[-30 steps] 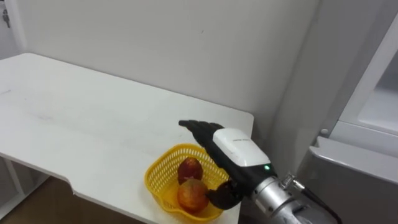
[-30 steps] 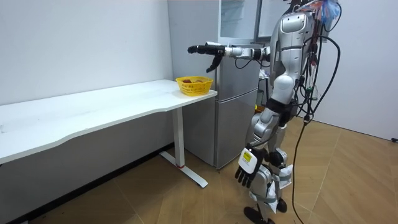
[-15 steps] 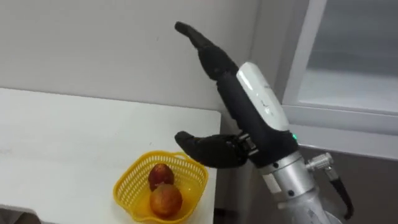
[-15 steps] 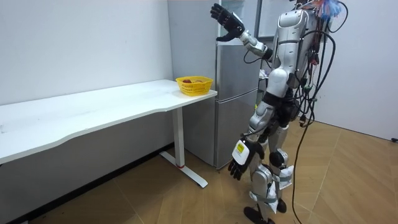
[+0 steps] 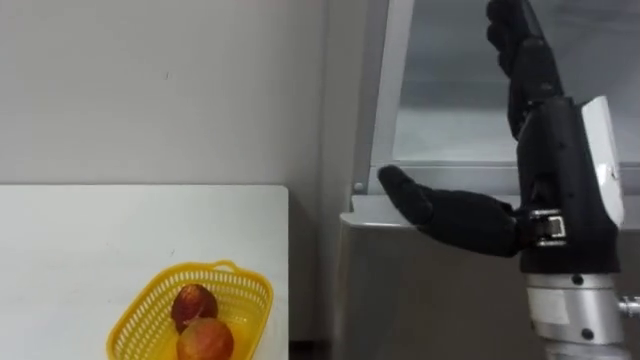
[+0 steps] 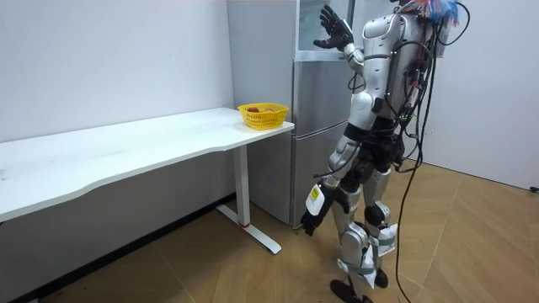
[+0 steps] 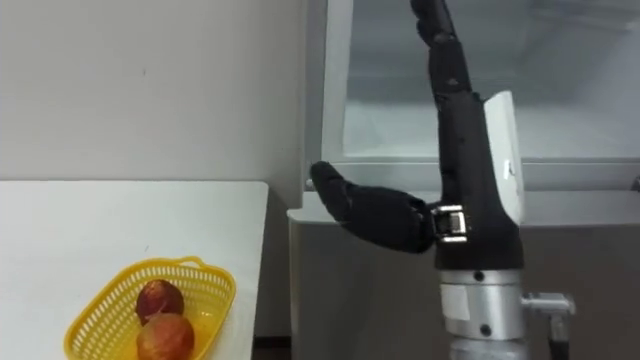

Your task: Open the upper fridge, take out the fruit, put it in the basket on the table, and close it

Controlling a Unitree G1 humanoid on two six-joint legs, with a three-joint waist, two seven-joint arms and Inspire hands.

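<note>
Right hand [image 5: 555, 180], fingers straight and empty, I read as raised before the tall grey metal fridge's [image 6: 318, 143] open upper compartment [image 5: 450, 110].

White wall [image 6: 109, 59], long white table [image 6: 126, 156], wooden floor [image 6: 472, 244]

You got nothing readable there: no legible text, label or number showed on the fridge [image 5: 420, 290], basket [image 5: 252, 292] or table [image 5: 80, 250].
</note>
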